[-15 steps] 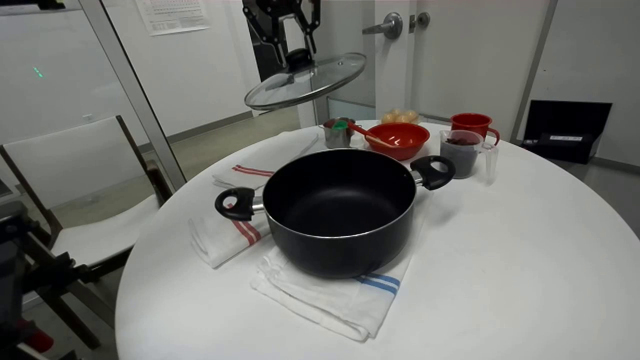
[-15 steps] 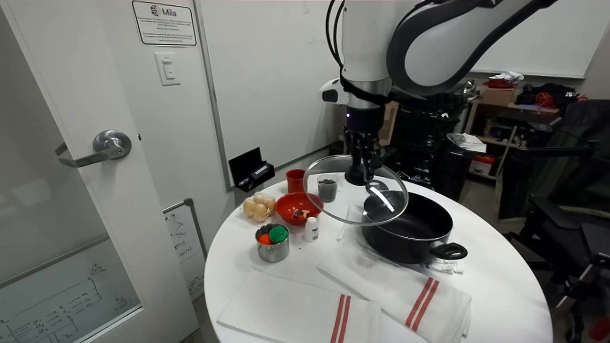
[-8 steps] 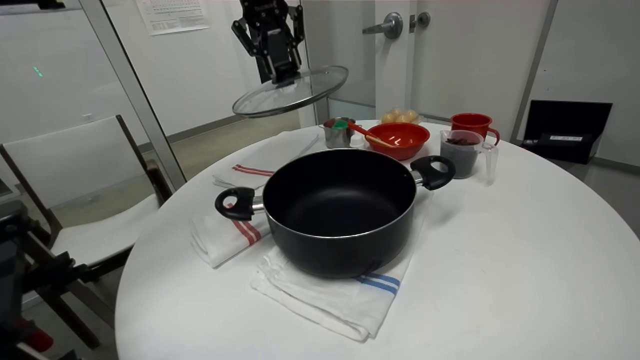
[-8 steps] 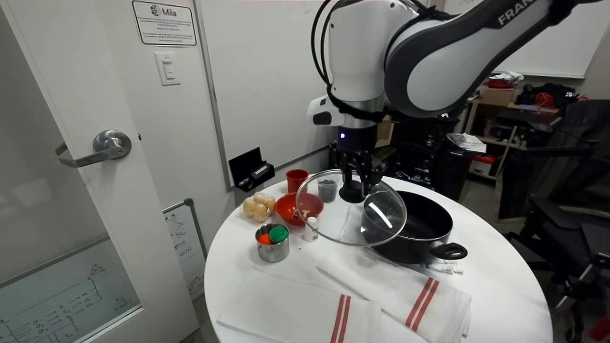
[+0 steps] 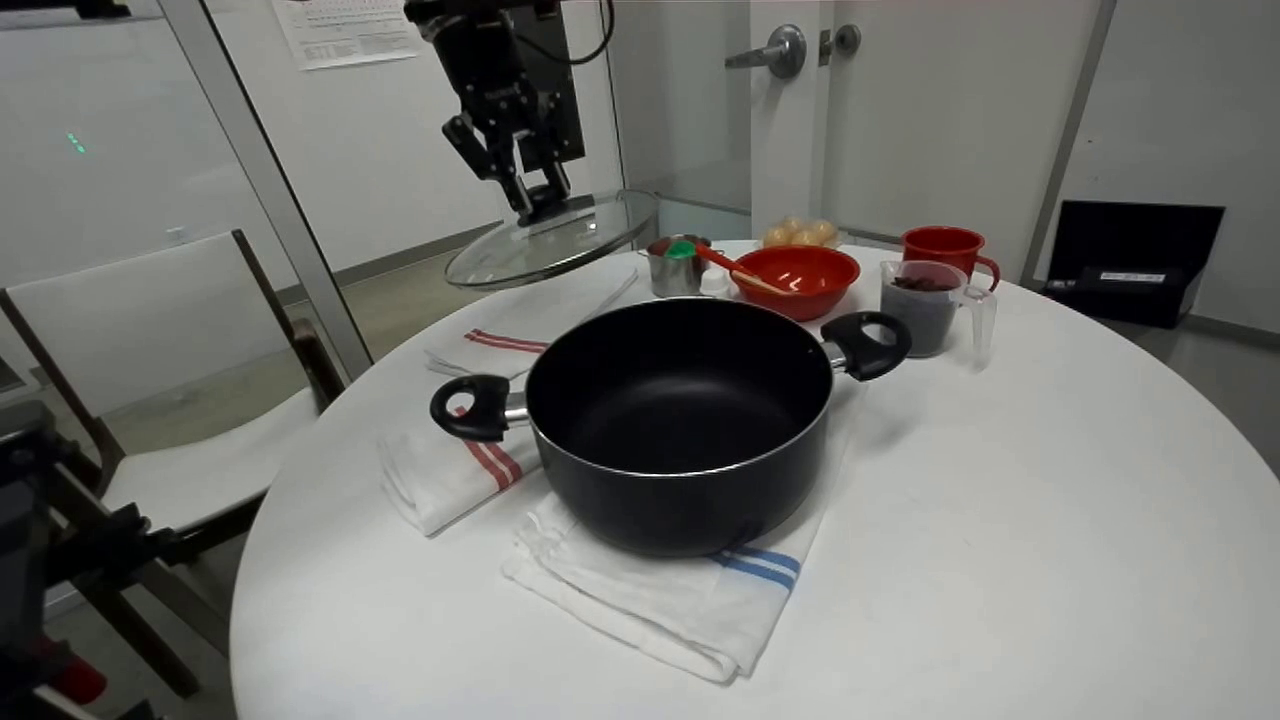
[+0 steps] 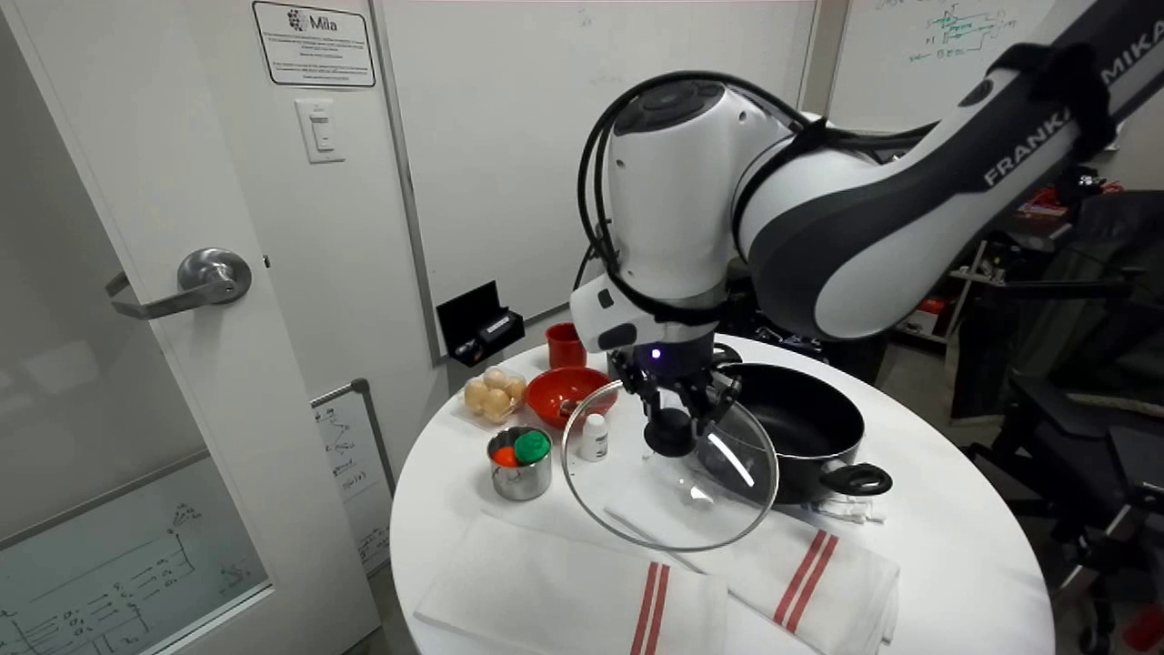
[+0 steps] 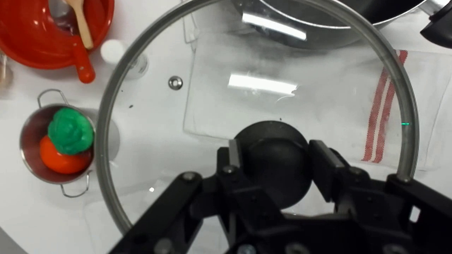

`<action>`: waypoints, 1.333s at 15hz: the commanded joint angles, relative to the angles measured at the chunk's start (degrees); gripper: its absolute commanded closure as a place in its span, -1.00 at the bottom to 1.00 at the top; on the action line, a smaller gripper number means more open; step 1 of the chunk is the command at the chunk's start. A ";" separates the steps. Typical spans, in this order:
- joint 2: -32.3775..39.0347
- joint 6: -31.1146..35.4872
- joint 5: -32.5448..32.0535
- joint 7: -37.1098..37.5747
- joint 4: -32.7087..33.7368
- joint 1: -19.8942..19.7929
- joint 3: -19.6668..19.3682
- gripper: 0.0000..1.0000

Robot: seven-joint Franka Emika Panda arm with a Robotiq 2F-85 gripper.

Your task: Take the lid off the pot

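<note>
Both exterior views slant down, sharing the round white table; the closer wrist view faces downward.

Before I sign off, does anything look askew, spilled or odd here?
The round clear glass lid hangs tilted, not level, from the black gripper; through it, tiny unidentifiable dark specks, perhaps spilled, show against the white tabletop.

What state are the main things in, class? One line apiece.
Black pot: upright, uncovered
Lid: off the black pot, raised, tilted
Claw: shut on the lid's knob
Bowl: upright, holding utensils
Metal pot: upright, holding green and orange things
Bottle: upright, capped
Measuring cup: upright, dark contents
Mug: upright
Striped towels: folded
</note>
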 commanded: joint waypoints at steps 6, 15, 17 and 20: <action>5.44 5.65 0.56 -5.32 0.16 -0.13 2.21 0.50; 11.94 8.02 3.04 -5.18 2.42 -1.03 1.93 0.50; 13.04 7.82 3.95 -5.26 3.29 -1.47 2.08 0.50; 14.53 7.02 5.74 -5.63 4.92 -2.17 2.38 0.50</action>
